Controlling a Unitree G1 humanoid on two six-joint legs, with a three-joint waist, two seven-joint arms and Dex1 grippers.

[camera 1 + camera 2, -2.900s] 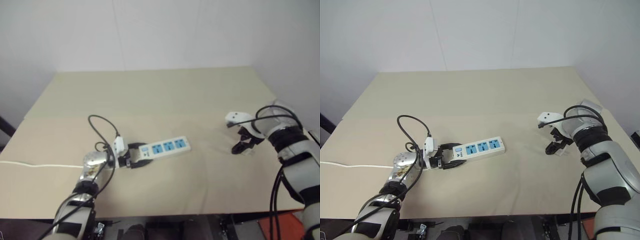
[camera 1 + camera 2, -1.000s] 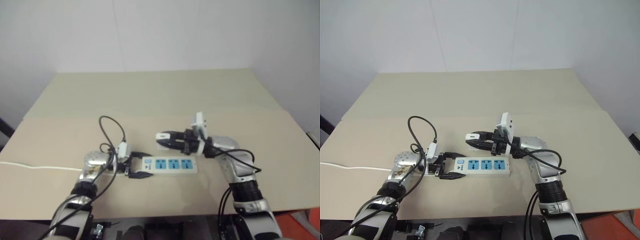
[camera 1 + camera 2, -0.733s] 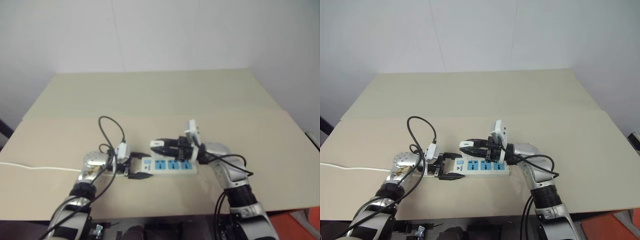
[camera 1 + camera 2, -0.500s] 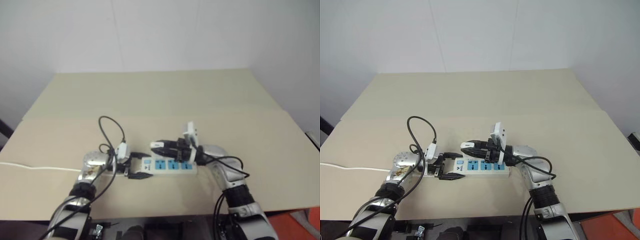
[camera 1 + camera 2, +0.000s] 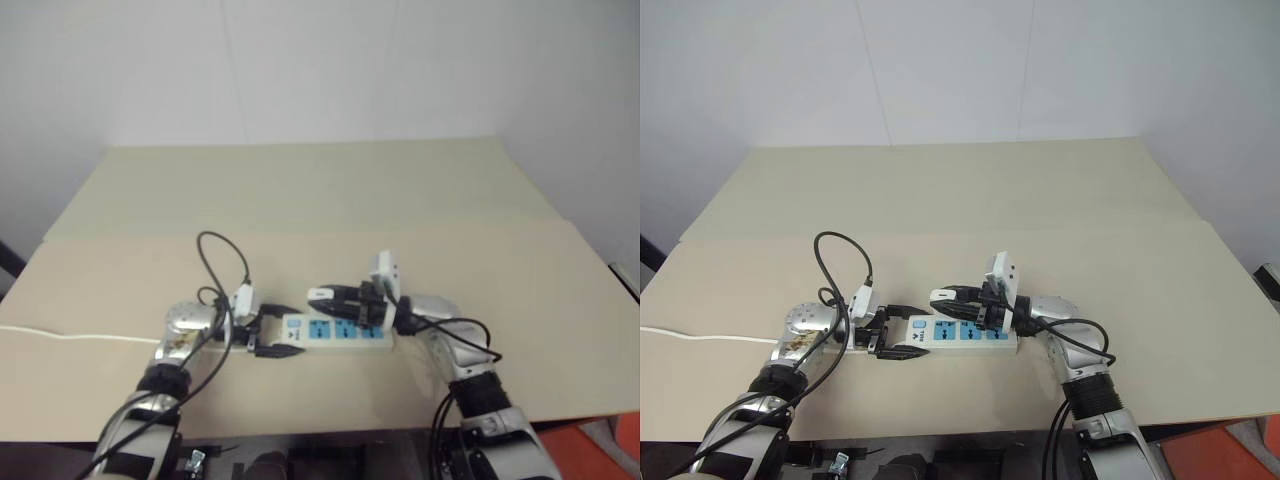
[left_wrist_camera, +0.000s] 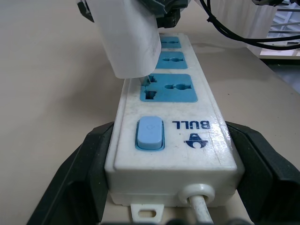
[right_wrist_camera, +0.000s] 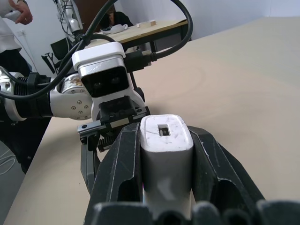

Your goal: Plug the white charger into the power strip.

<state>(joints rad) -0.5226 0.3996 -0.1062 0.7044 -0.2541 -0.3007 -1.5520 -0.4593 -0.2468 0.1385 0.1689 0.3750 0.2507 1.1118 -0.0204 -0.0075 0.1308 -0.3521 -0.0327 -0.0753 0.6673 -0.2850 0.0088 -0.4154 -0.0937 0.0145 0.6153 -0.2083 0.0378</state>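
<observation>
The power strip [image 5: 962, 335] lies flat on the beige surface [image 5: 970, 190], its length running across the robot's front, three blue sockets facing up. The left gripper [image 5: 902, 330] is clamped on the strip's cord end, one black finger on each long side, as the left wrist view confirms: both fingers [image 6: 84, 168] press against the strip's flanks beside the blue switch [image 6: 149, 133]. A thin white cord [image 5: 700, 335] runs from that end toward the surface's left edge.

The right gripper [image 5: 955, 297] is closed on the white charger [image 6: 125, 37], holding it between its two black fingers [image 7: 119, 173] by the side walls. The charger hangs directly over the power strip, above the socket nearest the switch [image 6: 168, 87]. Its metal prongs meet the strip at that socket's edge; the charger body stands clear of the strip's face and is not seated. Whether the prongs have entered the slots cannot be told.

The charger's top face, seen in the right wrist view, carries a small rectangular port [image 7: 163, 131]. Beyond the charger in that view sits the left gripper's white camera module [image 7: 102, 70], facing the right gripper across the power strip.

A black cable [image 5: 840, 265] loops above the left wrist, just left of the power strip.
</observation>
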